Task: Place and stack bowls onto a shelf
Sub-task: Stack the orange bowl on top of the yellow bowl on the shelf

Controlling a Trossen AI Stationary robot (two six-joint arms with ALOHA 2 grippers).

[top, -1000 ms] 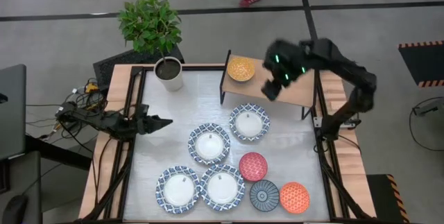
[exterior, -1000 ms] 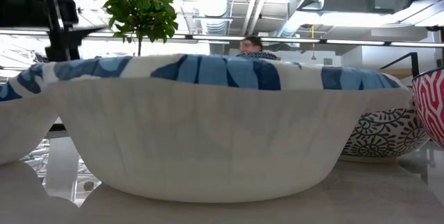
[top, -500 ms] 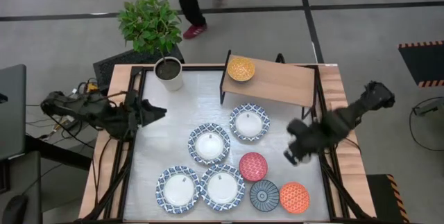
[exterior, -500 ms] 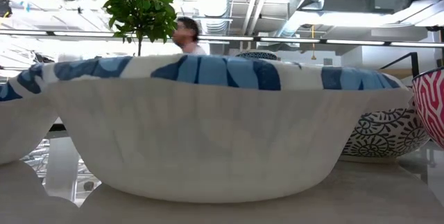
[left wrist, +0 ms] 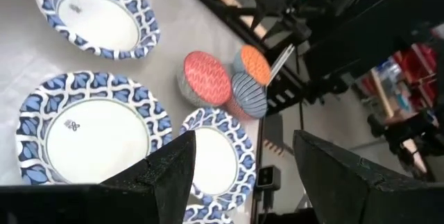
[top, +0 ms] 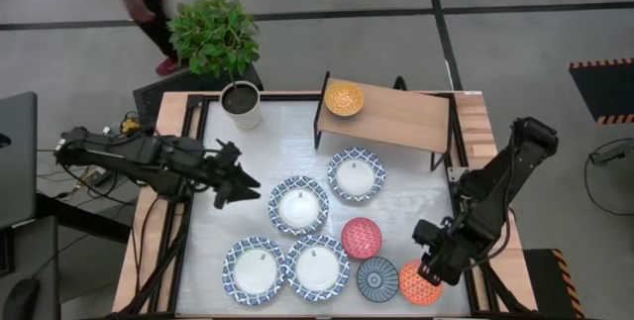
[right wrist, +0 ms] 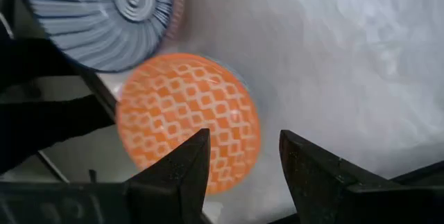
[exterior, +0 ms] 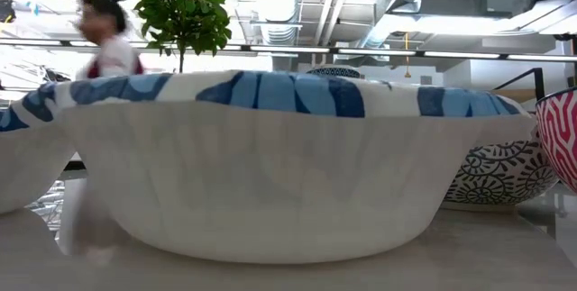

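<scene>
Right claw (top: 433,264) hangs just over the orange bowl (top: 420,282) at the near right corner of the surface (top: 416,196), fingers part open – in the right wrist view the bowl (right wrist: 187,123) sits between and just ahead of the two fingers, nothing gripped. Blue-grey bowl (top: 377,279) touches or nearly touches the orange one, red bowl (top: 362,238) just behind those.

Left claw (top: 241,183) is out over the left side of the surface near the middle blue-and-white bowl (top: 299,207), fingers also part open, empty.

Shelf (top: 396,117) stands at the far side with one yellow-orange bowl (top: 345,98) on its left end; rest of the board is bare. Three more blue-and-white bowls lie loose: (top: 357,174), (top: 256,269), (top: 318,267). Plant pot (top: 241,104) is at the far left corner.

Risks, as I judge them – orange bowl sits right at the surface's edge, so an off-centre close could push it off or knock it into the blue-grey one. Rim is thin and curved; a shallow pinch may slip on the lift. Carrying to the shelf passes over other bowls, and a low path could clip the shelf edge.
</scene>
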